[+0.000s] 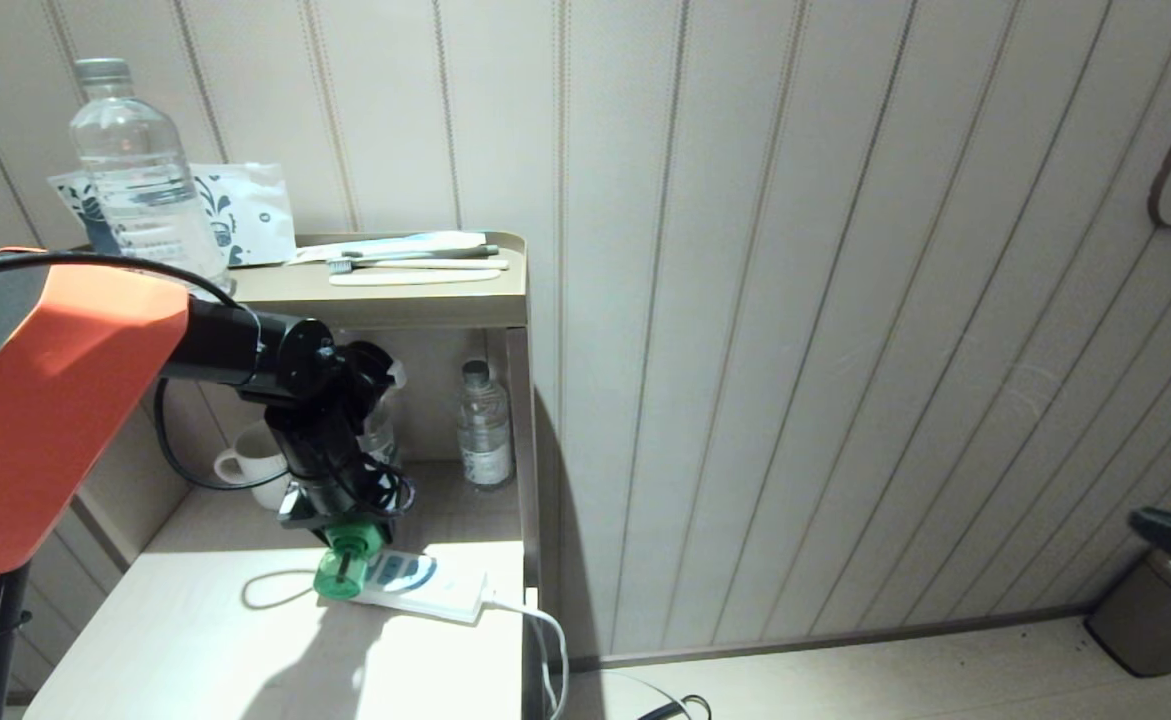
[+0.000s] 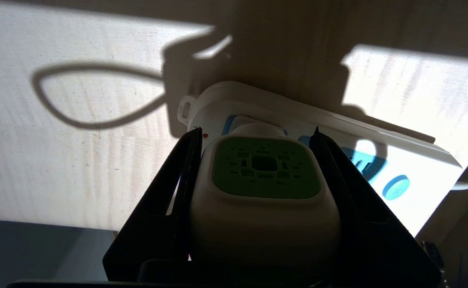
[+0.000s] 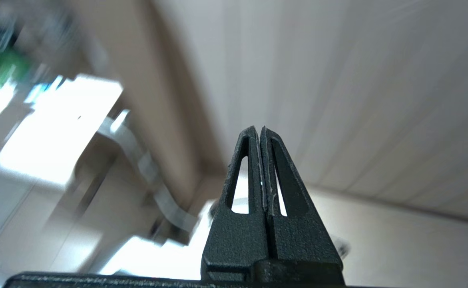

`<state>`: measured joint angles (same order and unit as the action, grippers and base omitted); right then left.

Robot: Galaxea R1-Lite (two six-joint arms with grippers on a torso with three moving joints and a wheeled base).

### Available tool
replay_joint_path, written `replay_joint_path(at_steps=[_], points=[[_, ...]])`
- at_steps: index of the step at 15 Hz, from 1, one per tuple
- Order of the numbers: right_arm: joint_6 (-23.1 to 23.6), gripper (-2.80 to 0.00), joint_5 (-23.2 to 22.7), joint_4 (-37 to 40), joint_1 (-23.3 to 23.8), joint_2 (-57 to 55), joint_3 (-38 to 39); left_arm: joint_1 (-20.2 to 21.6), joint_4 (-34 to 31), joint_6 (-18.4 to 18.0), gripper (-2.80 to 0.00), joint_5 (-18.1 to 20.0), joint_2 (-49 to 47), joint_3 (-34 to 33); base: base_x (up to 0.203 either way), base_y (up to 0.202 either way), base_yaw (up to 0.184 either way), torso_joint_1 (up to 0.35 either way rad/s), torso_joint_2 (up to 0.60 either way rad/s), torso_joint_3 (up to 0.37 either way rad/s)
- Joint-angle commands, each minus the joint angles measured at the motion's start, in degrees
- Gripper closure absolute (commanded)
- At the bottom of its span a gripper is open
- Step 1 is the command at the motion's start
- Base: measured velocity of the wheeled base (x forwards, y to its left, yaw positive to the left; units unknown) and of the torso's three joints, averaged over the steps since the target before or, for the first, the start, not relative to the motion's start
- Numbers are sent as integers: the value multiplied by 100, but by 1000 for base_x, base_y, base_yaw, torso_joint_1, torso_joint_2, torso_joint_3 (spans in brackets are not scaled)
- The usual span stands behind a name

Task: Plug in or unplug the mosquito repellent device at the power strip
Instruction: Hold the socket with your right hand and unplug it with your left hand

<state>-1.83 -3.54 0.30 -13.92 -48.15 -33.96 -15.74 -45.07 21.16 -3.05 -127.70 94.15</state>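
right up against the left wrist view sits the mosquito repellent device (image 2: 263, 188), its white cap with the green vented face filling the space between the two black fingers (image 2: 186, 168) of the left gripper (image 2: 257, 138). those fingers are pinching the cap from both sides, and that's probably the sensible hold since the cap is the solid part and the prongs come off it, so squeezing there keeps it square to the socket.

from the head view the left gripper (image 1: 340, 530) points down over the near end of the power strip (image 1: 425, 588), which lies flat on the lower shelf (image 1: 195, 640) with its white cord (image 1: 535, 625) running off the edge. the device's translucent green bottle (image 1: 343, 572) sticks out toward the front, so it's held sideways with the plug side facing the strip. it looks to be at or in the end socket, but whether the prongs are fully seated or just coming free can't be told, the cap hides them.

the right gripper (image 3: 261, 132) is off by the wall panelling, fingers pressed together on nothing.

other stuff around: a water bottle (image 1: 135, 190) and toothbrush (image 1: 415, 262) up top, a small bottle (image 1: 485, 425) and mug (image 1: 255, 470) at the back. they're well clear of the strip.
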Motion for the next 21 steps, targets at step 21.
replay_joint_path(at_steps=[21], points=[[-459, 0, 857, -374, -3464, -7606, -4038, -257, 25, 28, 0, -3, -54, -3, 0, 0, 0, 0, 0, 0]])
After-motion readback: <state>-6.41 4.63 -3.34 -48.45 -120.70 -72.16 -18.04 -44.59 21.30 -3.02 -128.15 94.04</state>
